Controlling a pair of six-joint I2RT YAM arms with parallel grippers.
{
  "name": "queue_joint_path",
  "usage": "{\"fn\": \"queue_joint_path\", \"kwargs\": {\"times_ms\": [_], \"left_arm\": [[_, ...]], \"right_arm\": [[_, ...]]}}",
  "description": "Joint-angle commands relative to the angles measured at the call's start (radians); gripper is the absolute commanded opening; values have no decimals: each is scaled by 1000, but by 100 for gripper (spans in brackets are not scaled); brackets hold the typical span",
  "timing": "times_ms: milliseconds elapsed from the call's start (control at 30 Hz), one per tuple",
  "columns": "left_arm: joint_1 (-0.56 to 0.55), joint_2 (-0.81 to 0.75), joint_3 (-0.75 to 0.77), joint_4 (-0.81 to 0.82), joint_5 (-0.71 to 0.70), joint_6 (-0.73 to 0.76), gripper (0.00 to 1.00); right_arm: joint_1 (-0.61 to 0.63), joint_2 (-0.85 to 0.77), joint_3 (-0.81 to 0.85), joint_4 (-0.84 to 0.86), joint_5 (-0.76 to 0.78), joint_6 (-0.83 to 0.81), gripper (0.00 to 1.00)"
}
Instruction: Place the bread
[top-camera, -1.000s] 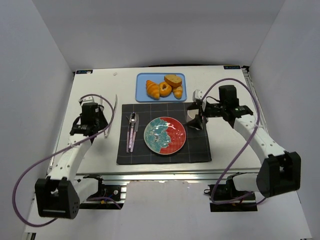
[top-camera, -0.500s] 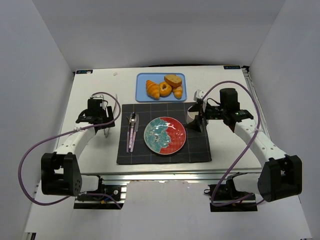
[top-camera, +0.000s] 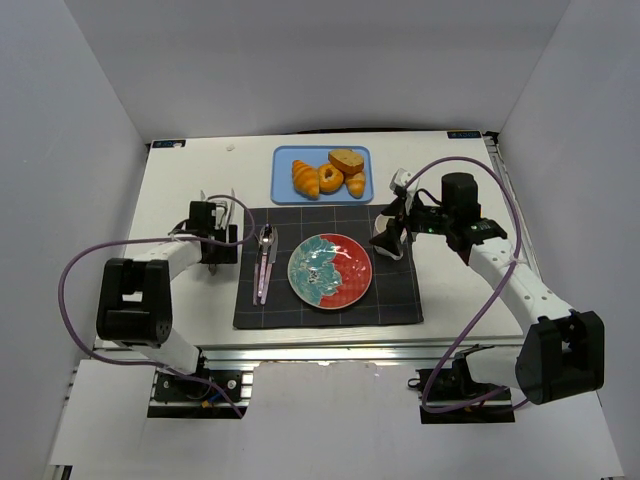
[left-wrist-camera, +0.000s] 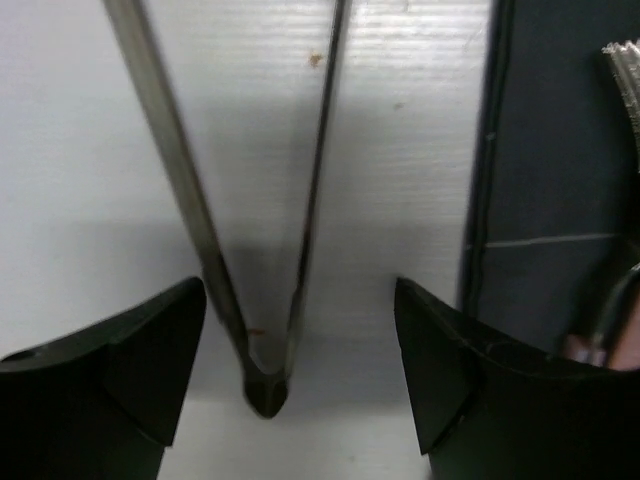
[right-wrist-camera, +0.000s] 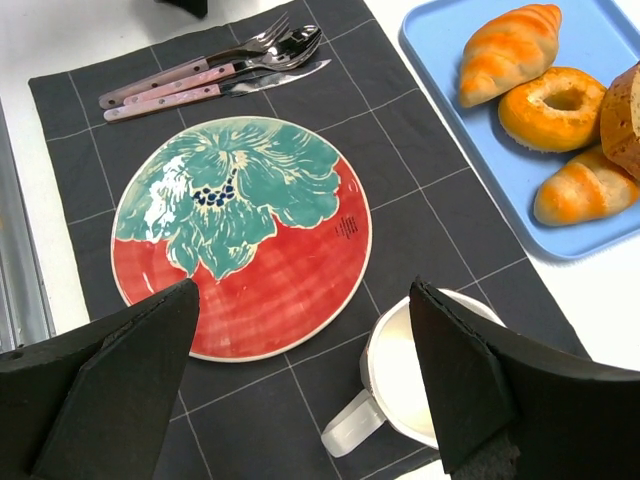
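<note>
The bread (top-camera: 330, 178) is a small round golden bun with a hole. It lies on the blue tray (top-camera: 283, 187) at the back, among croissants and a cut roll, and also shows in the right wrist view (right-wrist-camera: 552, 105). My right gripper (top-camera: 390, 233) is open and empty, hovering over the white mug (right-wrist-camera: 420, 372) just right of the plate (right-wrist-camera: 240, 235); the bun is up and to the left of it (right-wrist-camera: 300, 360). My left gripper (top-camera: 212, 247) is open and empty, low over the table left of the mat, straddling the hinged end of metal tongs (left-wrist-camera: 262, 385).
A dark grid mat (top-camera: 400, 295) holds the red and teal plate (top-camera: 330, 270), the mug and cutlery (top-camera: 263, 262) with pink handles. Croissants (right-wrist-camera: 510, 48) and a brown-topped roll (top-camera: 346, 160) crowd the bun on the tray. White walls enclose the table.
My left arm has lowered its gripper beside the mat's left edge over the tongs. My right gripper has shifted slightly back.
</note>
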Motion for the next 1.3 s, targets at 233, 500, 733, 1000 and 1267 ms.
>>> {"fn": "queue_joint_path", "kwargs": {"times_ms": [233, 500, 733, 1000, 1267], "left_arm": [[37, 146, 90, 87, 44, 53, 81], [100, 248, 130, 88, 150, 45, 62], [106, 229, 152, 98, 147, 25, 26], [68, -30, 222, 120, 390, -227, 17], [-209, -121, 133, 354, 478, -619, 26]], "right_arm": [[-3, -46, 3, 15, 24, 5, 89], [-3, -45, 2, 15, 34, -1, 89], [-8, -48, -1, 7, 39, -12, 90], [-29, -65, 20, 17, 62, -8, 89], [-80, -66, 51, 29, 64, 23, 89]]}}
